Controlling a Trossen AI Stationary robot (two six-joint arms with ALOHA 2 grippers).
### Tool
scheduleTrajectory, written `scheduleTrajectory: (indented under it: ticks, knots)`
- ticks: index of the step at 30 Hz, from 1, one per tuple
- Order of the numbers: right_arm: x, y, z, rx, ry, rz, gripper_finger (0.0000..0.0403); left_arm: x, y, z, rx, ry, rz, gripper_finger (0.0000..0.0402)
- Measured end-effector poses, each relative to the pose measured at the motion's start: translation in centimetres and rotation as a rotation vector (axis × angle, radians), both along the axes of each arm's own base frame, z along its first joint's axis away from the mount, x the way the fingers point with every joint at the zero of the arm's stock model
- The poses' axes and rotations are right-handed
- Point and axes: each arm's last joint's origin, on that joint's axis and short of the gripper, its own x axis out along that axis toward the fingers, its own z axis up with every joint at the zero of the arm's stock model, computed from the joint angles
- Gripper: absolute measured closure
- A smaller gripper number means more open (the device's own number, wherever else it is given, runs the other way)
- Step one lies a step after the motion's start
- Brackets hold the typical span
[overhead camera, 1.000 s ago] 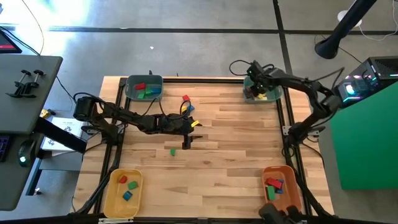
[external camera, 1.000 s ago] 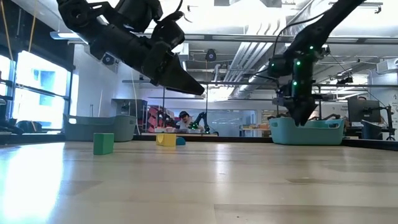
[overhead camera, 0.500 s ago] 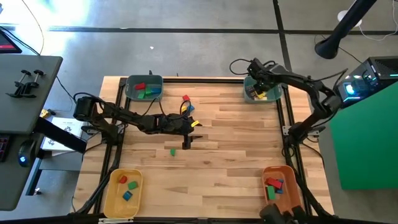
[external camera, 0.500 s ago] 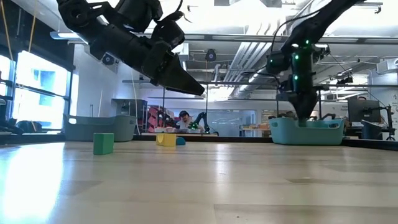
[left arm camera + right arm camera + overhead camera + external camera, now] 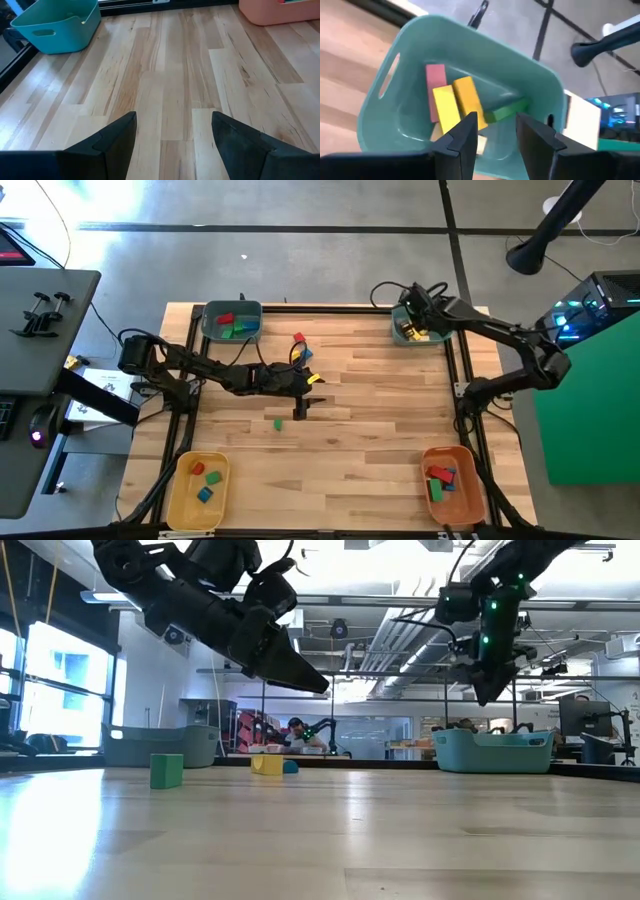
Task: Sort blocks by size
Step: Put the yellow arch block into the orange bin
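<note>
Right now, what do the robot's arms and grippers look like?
Both arms are matte black with jointed segments and black cables along them. The left gripper has two flat, dark wedge fingers. The right gripper has the same, and its arm shows green indicator lights.

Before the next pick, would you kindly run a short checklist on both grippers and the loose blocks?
1. Right gripper open and empty: ok.
2. Right gripper raised clear of the teal bin: ok.
3. Its yellow bars lie inside that bin: ok.
4. Left gripper open, empty: ok.
5. Small green cube free on the table near the left gripper: ok.
6. Other loose blocks graspable: cannot tell.
</note>
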Motion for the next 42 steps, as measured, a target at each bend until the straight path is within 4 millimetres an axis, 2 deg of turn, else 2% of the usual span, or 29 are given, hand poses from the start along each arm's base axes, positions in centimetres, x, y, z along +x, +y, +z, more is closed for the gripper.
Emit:
scheduleTrajectory:
  ticks: [5,11,15,19,24,29,32,36,39,42]
  knots:
    - [0.1,-0.1,-0.7,0.03,-0.012,0.07,0.0275,0.0,0.0,0.0,0.0,-0.001,0.0,0.0157]
    - [0.2,0.4,0.6,0.023,-0.102,0.185,0.0266,0.0,0.1,0.0,0.005,-0.003,0.016,0.0157]
    - [0.9,1.4,1.2,0.076,-0.219,0.287,0.0243,0.0,0.3,0.1,0.018,-0.007,0.073,0.0157]
    - [2.1,2.8,0.9,0.182,-0.327,0.424,0.0207,-0.1,0.5,0.3,0.041,-0.017,0.119,0.0157]
    - [5.1,5.6,-1.1,0.111,-0.46,0.613,0.0189,-0.9,0.6,2.0,0.056,-0.035,0.153,0.0157]
    - [7.3,9.8,-4.1,-0.073,-0.721,0.84,0.0188,-2.8,0.4,4.5,0.084,-0.038,0.292,0.0157]
    - [7.4,12.6,-5.4,-0.168,-0.838,0.991,0.0188,-4.1,0.1,5.7,0.111,-0.026,0.366,0.0157]
    - [7.3,16.0,-6.3,-0.28,-0.866,1.186,0.0188,-5.2,-0.1,6.2,0.124,0.007,0.392,0.0157]
    - [7.3,17.4,-6.4,-0.284,-0.85,1.238,0.0188,-5.3,0.1,6.0,0.117,0.023,0.401,0.0157]
    - [7.3,18.2,-6.8,-0.211,-0.858,1.27,0.0188,-5.0,0.5,5.4,0.065,0.025,0.442,0.0157]
